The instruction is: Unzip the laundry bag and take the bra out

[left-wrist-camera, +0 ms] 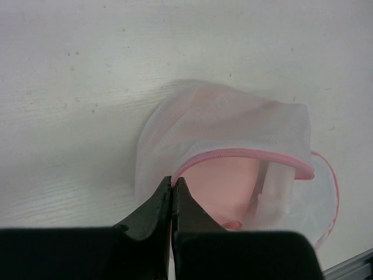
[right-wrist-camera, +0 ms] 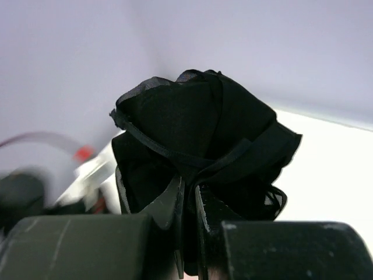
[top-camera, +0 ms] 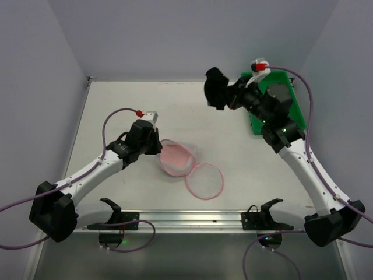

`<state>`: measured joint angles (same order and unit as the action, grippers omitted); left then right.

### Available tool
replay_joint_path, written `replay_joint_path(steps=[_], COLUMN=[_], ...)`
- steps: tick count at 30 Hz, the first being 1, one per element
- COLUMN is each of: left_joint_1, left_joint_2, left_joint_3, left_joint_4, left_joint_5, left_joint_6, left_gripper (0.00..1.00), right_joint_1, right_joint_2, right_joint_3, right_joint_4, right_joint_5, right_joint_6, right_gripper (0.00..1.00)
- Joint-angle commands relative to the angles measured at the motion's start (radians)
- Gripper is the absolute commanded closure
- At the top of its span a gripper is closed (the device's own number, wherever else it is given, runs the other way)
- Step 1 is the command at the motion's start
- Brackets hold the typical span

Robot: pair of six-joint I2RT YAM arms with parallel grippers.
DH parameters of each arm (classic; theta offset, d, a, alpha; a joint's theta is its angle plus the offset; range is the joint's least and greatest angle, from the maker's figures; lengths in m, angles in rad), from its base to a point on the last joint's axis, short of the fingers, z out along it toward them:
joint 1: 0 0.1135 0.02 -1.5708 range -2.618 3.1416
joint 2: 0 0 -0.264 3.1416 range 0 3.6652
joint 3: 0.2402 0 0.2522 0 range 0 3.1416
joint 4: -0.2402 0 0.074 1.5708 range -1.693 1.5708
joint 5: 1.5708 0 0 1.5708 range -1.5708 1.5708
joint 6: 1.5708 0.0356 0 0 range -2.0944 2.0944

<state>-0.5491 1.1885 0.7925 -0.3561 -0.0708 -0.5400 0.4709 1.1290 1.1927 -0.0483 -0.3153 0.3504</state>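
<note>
The laundry bag [top-camera: 175, 158] lies unzipped mid-table, its white mesh dome [left-wrist-camera: 233, 116] edged by a pink zip rim [left-wrist-camera: 245, 154]. Its other half lies flat as a pink-rimmed disc [top-camera: 205, 181] beside it. My left gripper [left-wrist-camera: 173, 181] is shut on the rim's near end, at the bag's left side [top-camera: 158, 147]. Something soft and pink [left-wrist-camera: 224, 186] shows inside the open mouth. My right gripper [right-wrist-camera: 189, 189] is shut on a bunched black bra [right-wrist-camera: 192, 122], held up in the air at the back right [top-camera: 214, 87], well clear of the bag.
A green rectangular tray [top-camera: 294, 99] sits at the back right, under and behind the right arm. White walls close the table on the left, back and right. A metal rail [top-camera: 186, 219] runs along the near edge.
</note>
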Motion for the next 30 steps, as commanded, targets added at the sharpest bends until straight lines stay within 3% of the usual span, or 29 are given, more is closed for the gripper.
replay_joint_path(steps=[1, 8, 14, 22, 23, 26, 27, 30], left_joint_1=[0.009, 0.008, 0.008, 0.009, 0.009, 0.011, 0.009, 0.011], left_joint_2=[0.016, 0.033, 0.066, 0.109, 0.111, 0.106, 0.105, 0.105], left_joint_3=[0.043, 0.045, 0.051, 0.040, 0.039, 0.030, 0.028, 0.027], left_joint_4=[0.063, 0.086, 0.100, 0.118, 0.117, 0.117, 0.115, 0.115], left_joint_5=[0.052, 0.091, 0.115, 0.150, 0.149, 0.143, 0.140, 0.132], left_joint_6=[-0.012, -0.009, 0.002, 0.005, 0.006, 0.006, 0.006, 0.011], left_gripper=[1.00, 1.00, 1.00, 1.00, 1.00, 1.00, 1.00, 1.00], right_joint_1=[-0.124, -0.418, -0.535, -0.586, -0.591, -0.601, -0.603, -0.603], right_joint_2=[0.098, 0.423, 0.773, 1.161, 1.196, 1.218, 1.213, 1.177], right_joint_3=[0.114, 0.287, 0.536, 0.944, 0.962, 1.001, 0.998, 0.937], right_joint_4=[-0.146, -0.154, -0.211, -0.318, -0.318, -0.318, -0.318, -0.299], right_joint_5=[0.315, 0.443, 0.541, 0.460, 0.447, 0.420, 0.415, 0.397], right_joint_6=[-0.051, 0.082, 0.142, 0.157, 0.170, 0.194, 0.199, 0.190], right_gripper=[1.00, 1.00, 1.00, 1.00, 0.95, 0.62, 0.43, 0.15])
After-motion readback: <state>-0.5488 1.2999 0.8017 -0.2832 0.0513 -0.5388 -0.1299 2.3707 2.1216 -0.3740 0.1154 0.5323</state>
